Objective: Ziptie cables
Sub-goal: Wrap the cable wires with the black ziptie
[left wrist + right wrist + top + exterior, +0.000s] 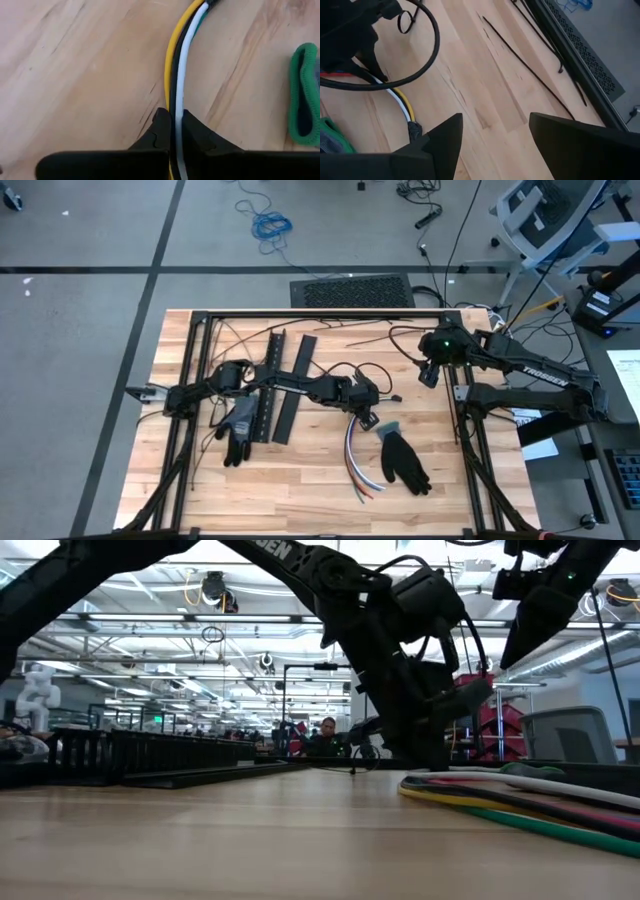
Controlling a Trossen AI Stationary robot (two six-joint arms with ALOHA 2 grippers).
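**Pinching the wire bundle at mid-table**

Reaching from the left side toward the table's centre, the left arm lies stretched low across the wood in the high view, its left gripper point(366, 417) set down on the upper end of the cables point(358, 465). These cables fan out toward the near edge, between a grey glove point(238, 430) and a black glove point(404, 461). Black slotted strips point(282, 387) lie just behind the arm. The right arm is folded at the right side, its right gripper point(428, 374) raised well apart from the bundle.

At table height, the left arm slopes down steeply from above to the wooden table point(250, 840), with the cables running out to the right along the surface.

Through the left wrist camera, the two dark fingers point(160, 135) are clenched on the bundle; white, yellow and dark strands pass between them.

Through the right wrist camera, the right gripper's fingers point(445, 137) stand released, wide apart above bare wood, with a thin black strand point(525, 65) lying beyond.
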